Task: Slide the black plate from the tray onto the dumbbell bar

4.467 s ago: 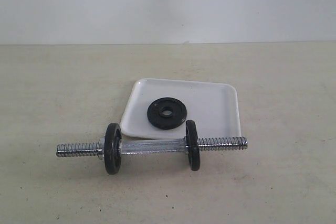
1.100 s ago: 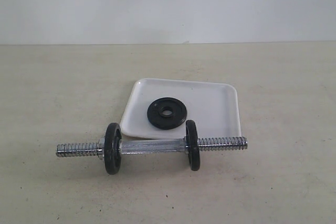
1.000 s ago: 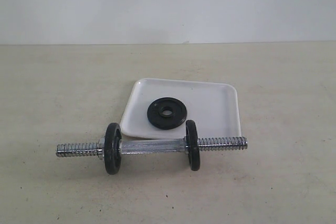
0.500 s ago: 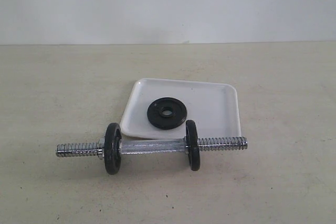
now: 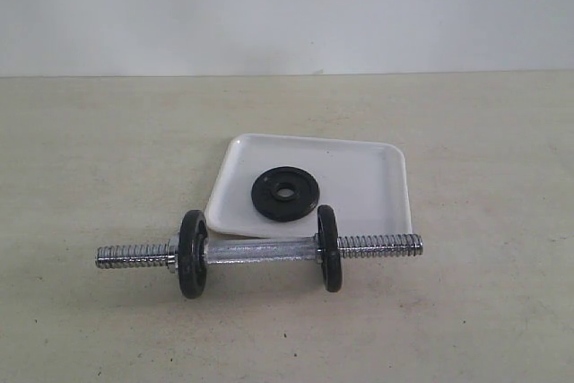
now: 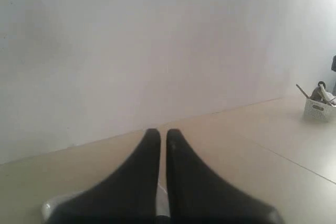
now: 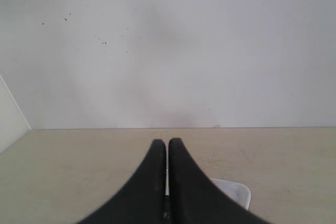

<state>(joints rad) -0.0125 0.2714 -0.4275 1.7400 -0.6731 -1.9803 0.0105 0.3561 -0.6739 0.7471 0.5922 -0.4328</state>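
Note:
The black plate lies flat in the white tray at the table's middle. In front of the tray lies the chrome dumbbell bar, with one black disc near its left thread and another near its right thread. Neither arm shows in the exterior view. My left gripper is shut with nothing between its black fingers, and a white edge peeks past them. My right gripper is shut and empty too; a tray corner shows beside it.
A pale wall stands behind the beige table. In the left wrist view a small white basket with items sits far off on the table.

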